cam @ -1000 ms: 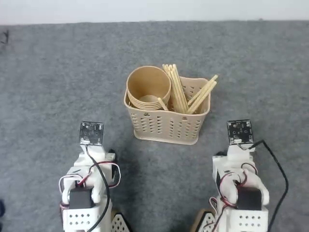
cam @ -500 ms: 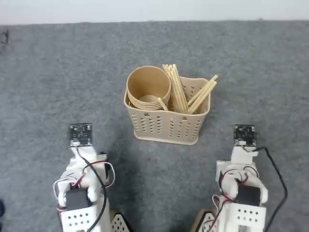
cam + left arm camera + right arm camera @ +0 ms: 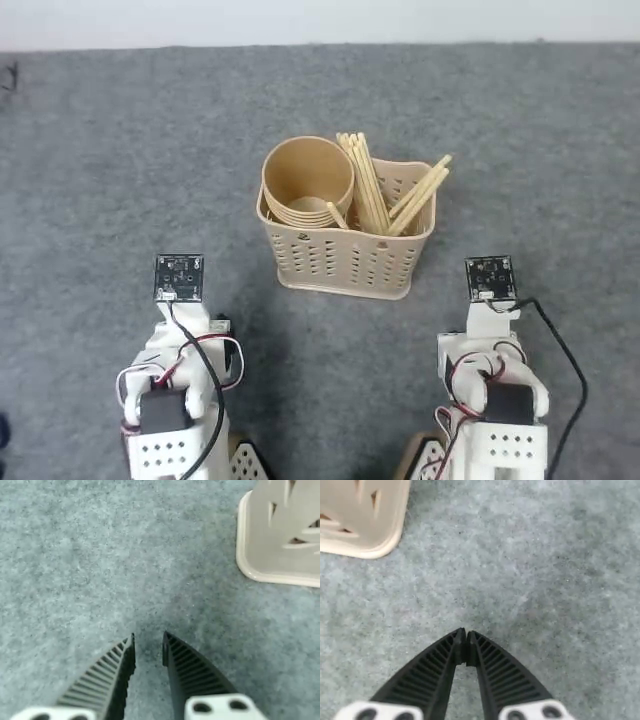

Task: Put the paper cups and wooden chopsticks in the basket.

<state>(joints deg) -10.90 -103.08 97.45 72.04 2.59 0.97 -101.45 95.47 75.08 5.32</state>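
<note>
The beige slotted basket (image 3: 345, 262) stands mid-table. Nested paper cups (image 3: 307, 180) sit upright in its left half, and several wooden chopsticks (image 3: 372, 188) lean in its right half, tips sticking out over the rim. Both arms are drawn back near the front edge, the left arm (image 3: 178, 345) front-left of the basket and the right arm (image 3: 492, 345) front-right. My left gripper (image 3: 148, 637) hangs over bare carpet, open by a narrow gap and holding nothing, with a basket corner (image 3: 280, 540) beyond it. My right gripper (image 3: 465, 632) is shut and empty, and the basket's other corner (image 3: 360, 520) lies ahead of it.
Grey carpet (image 3: 120, 150) covers the whole table, with a pale wall strip along the far edge. Open carpet lies on both sides of the basket and between the two arms.
Both arms have drawn back slightly from the basket and swayed sideways a little, the left outward then back, the right likewise. Basket, cups and chopsticks have not moved.
</note>
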